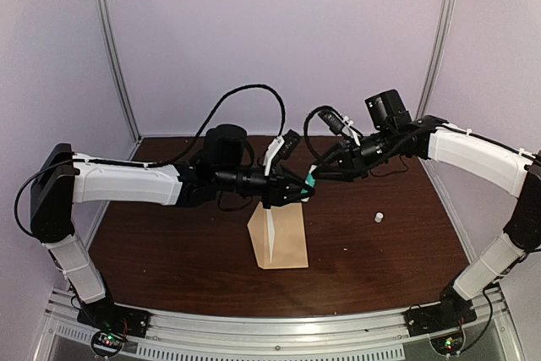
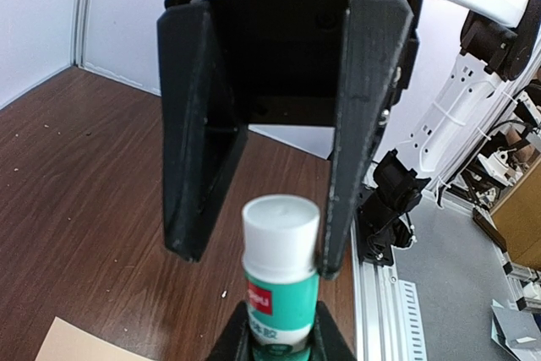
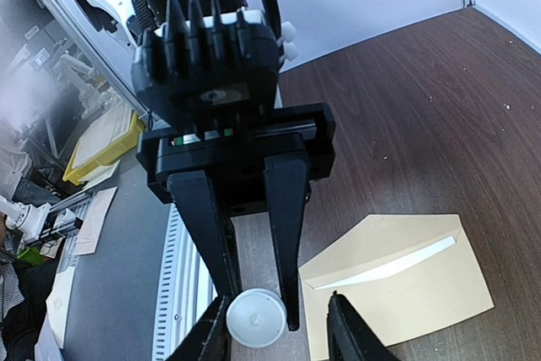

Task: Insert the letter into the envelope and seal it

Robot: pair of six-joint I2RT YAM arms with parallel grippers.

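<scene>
A green glue stick (image 2: 281, 293) with a white cap (image 3: 254, 319) is held in mid-air, with my left gripper (image 2: 281, 340) shut on its body. My right gripper (image 2: 264, 258) faces it and stands open, its fingers straddling the cap. One finger touches the cap and the other stands a little off it. Below them the tan envelope (image 1: 283, 247) lies flat on the table, also in the right wrist view (image 3: 406, 285), with a white strip along its flap edge. The letter is hidden.
A small white cylinder (image 1: 379, 217) sits on the brown table (image 1: 169, 243) to the right of the envelope. White walls with metal corner posts enclose the back and sides. The aluminium rail (image 1: 279, 327) with both arm bases runs along the near edge.
</scene>
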